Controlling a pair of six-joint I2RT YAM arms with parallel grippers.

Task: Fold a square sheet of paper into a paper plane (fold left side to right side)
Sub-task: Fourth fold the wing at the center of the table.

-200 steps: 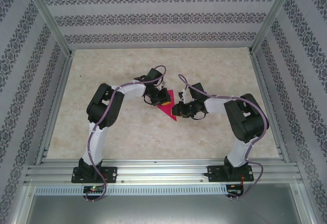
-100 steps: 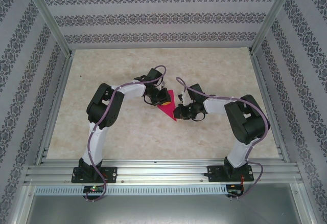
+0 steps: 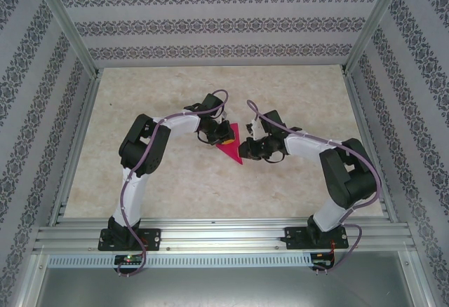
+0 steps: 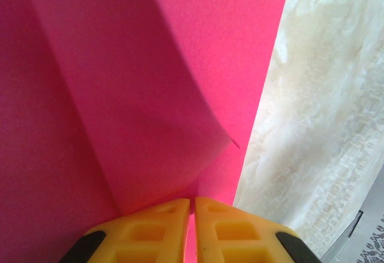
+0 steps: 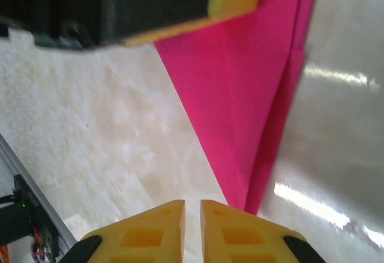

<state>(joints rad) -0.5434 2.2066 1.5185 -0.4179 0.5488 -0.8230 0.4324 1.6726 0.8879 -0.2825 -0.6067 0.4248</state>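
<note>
Pink paper plane [image 3: 231, 151] | arms [image 3: 144, 149] bent inward | left end effector [image 3: 224, 139] on it

Top view is reading bright, diffusely lit. Right wrist view is catching white glare streaks on the surface [image 5: 336, 74], its upper edge blurring. In the left wrist view the pink paper [image 4: 240, 47] is shadowing itself softly.

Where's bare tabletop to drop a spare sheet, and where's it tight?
Free: far strip of the table below the back wall; flanks outside the left arm and right arm; near band between them. Crowded: centre, where left tool and right tool meet at the pink paper.
</note>
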